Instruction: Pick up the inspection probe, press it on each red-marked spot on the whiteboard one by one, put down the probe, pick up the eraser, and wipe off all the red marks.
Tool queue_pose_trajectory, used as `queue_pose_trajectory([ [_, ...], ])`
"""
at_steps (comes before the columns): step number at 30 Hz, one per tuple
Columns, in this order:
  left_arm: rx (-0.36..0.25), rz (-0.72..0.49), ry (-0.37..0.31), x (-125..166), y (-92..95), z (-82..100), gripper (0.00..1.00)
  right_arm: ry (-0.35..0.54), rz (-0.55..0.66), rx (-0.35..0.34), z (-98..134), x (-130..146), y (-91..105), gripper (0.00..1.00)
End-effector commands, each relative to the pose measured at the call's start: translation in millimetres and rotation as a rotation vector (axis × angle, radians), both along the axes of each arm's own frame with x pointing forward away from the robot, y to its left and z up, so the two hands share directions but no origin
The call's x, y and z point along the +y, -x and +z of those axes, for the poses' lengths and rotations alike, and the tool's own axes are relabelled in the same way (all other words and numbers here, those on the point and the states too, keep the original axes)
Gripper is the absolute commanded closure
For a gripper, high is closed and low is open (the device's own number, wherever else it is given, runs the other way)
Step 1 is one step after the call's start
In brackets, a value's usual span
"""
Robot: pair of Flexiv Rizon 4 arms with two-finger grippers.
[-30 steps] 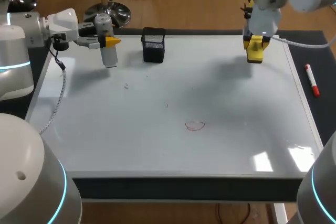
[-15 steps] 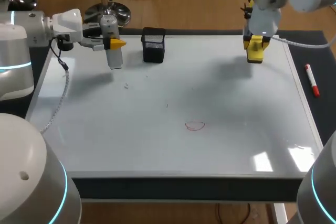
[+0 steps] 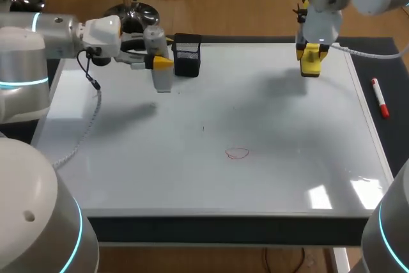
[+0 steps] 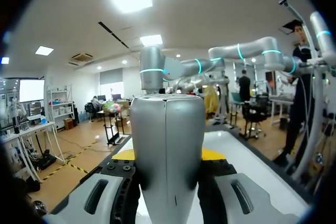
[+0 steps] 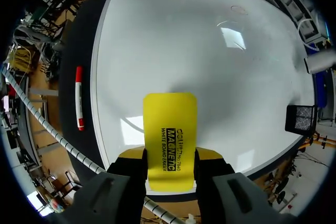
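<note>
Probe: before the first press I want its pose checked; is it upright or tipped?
Upright. In the head view the probe stands vertical in the left jaws, lower end toward the whiteboard, away from the red mark.

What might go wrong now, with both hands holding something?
The probe in the left hand hangs beside the black mesh basket, so a swing could knock it. The red mark is small and faint; the probe tip may miss it. The right hand holds the eraser over the far edge of the whiteboard; both arms could crowd that one mark.

Glossy whiteboard [image 3: 268,126], matt silver probe [image 4: 167,150], smooth yellow plastic eraser [image 5: 170,129].
</note>
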State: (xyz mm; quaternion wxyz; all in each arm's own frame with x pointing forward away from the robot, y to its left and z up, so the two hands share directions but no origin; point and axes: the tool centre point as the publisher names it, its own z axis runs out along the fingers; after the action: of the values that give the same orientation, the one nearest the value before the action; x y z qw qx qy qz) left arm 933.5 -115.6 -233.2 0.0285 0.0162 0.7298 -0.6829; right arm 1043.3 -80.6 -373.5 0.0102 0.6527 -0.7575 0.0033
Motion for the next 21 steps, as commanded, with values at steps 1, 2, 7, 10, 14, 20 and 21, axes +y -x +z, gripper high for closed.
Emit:
queue_pose_trajectory([
  [1, 0.006, -0.063, -0.007, -19, 1.4, -1.8, 1.0, 0.002, 0.002, -0.001, 1, -1, -0.1, 1.0],
  [2, 0.009, -0.081, -0.004, -24, 4.5, -1.8, 1.0, 0.002, 0.002, -0.001, 1, -1, -0.1, 1.0],
  [7, 0.018, -0.177, -0.009, -51, 19.6, -1.8, 1.0, 0.002, 0.002, -0.001, 1, -1, -0.1, 1.0],
  [10, 0.021, -0.23, -0.009, -65, 29.6, -0.9, 1.0, 0.002, 0.002, -0.001, 1, -1, -0.1, 1.0],
  [14, 0.029, -0.295, -0.003, -81, 42.6, -0.8, 1.0, 0.002, 0.002, -0.001, 1, -1, -0.1, 1.0],
  [20, 0.057, -0.367, 0.011, -100, 61.7, -7.0, 1.0, 0.002, 0.002, -0.001, 1, -1, -0.1, 1.0],
  [21, 0.063, -0.379, 0.009, -103, 65.0, -8.1, 1.0, 0.002, 0.002, -0.001, 1, -1, -0.1, 1.0],
])
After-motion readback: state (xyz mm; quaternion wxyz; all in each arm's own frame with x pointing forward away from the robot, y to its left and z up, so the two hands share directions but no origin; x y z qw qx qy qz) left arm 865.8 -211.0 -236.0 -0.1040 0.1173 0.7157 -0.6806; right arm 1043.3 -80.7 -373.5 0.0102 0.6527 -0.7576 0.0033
